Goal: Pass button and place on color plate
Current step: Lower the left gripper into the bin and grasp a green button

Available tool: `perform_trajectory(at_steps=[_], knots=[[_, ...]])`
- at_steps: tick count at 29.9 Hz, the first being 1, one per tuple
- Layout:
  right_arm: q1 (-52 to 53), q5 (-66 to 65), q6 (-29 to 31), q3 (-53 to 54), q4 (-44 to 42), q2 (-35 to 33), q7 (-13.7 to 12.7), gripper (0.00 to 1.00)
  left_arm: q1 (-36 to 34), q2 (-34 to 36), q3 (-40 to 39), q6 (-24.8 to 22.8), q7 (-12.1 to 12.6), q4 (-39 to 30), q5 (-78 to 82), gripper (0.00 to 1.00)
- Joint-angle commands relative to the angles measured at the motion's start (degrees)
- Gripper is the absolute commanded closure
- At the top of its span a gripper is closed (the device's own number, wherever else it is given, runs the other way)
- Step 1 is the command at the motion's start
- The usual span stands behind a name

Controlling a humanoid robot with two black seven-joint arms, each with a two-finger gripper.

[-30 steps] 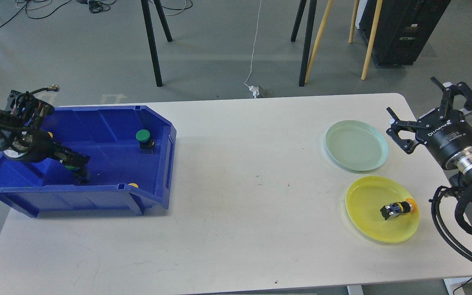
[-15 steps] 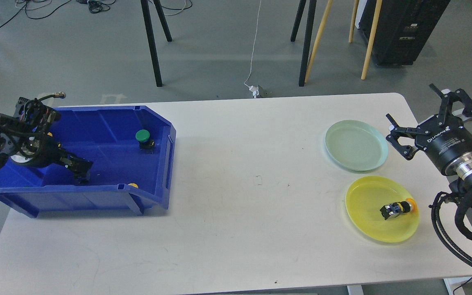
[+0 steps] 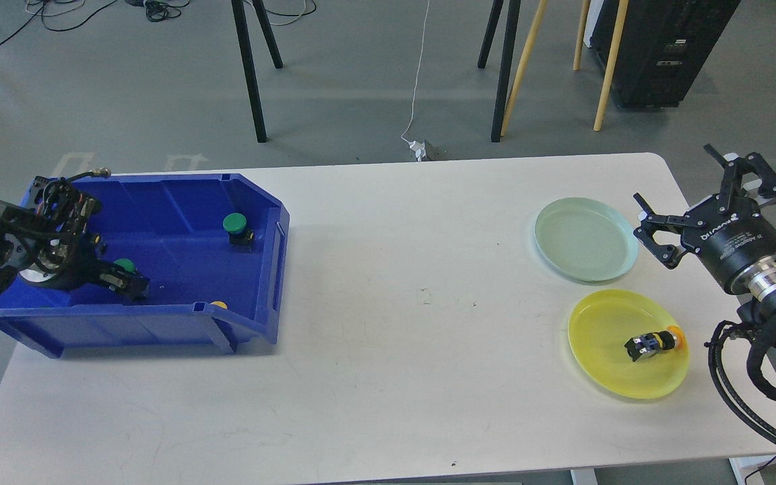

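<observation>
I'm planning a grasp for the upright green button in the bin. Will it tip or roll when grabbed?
The green button stands upright in the blue bin, its wide round cap above a narrower dark body, so a sideways nudge could probably tip it. Once on its side, the round cap might let it roll in an arc. It looks rigid.

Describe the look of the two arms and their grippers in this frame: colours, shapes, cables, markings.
Both are black. The right gripper has two skeletal linkage fingers on a round black body with white lettering, then a shiny silver ring and looped black cables. The left gripper is dark and compact, behind it a silver ring, bundled cables and a brass-tipped connector.
</observation>
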Motion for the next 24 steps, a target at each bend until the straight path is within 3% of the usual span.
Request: perform_trajectory(at_steps=[1,5,10,12,14,21,24], knots=[[-0.6,0.0,0.1,0.0,0.0,0.0,0.0,0.00,0.1,-0.3,-0.1,0.5,0.0,1.3,-0.3,0.34],[-1.4,0.0,0.3,0.1,0.0,0.0,0.1,0.00,0.1,-0.9,-0.1,0.8,0.0,1.4,-0.4,0.40],[-1.5,0.0,0.3,0.2,0.0,0.0,0.1,0.00,0.1,-1.4,-0.1,2.2,0.0,1.6,-0.4,0.55],[-1.7,0.0,0.3,0.3,0.1,-0.1,0.1,0.00,0.1,-1.4,0.0,2.9,0.0,1.7,-0.3,0.69],[-1.7,0.0,0.3,0.3,0.1,-0.1,0.1,0.00,0.1,-1.2,0.0,3.1,0.0,1.8,-0.2,0.90],[-1.8,0.0,0.3,0.3,0.1,-0.1,0.2,0.00,-1.0,-0.7,-1.1,3.6,0.0,0.2,-1.4,0.93],[-1.8,0.0,0.2,0.4,0.2,-0.1,0.2,0.00,-3.5,4.0,-1.1,2.7,0.0,-6.4,-4.6,0.93]])
